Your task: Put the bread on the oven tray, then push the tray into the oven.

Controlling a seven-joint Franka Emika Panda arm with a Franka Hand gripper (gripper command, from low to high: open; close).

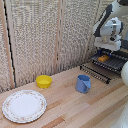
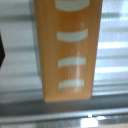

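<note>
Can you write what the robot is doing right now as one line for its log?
gripper: above bread, open | bread: lying on oven pan | blue cup: on table

Table [image 1: 70, 107]: pale wood, smooth, planked. Plate [image 1: 24, 106]: glossy ceramic look. Blue cup [image 1: 83, 83] and yellow bowl [image 1: 44, 81]: smooth plastic look. Oven pan [image 1: 112, 62]: ridged sheet metal. Bread [image 2: 67, 47]: smooth, slightly shiny orange-brown.
</note>
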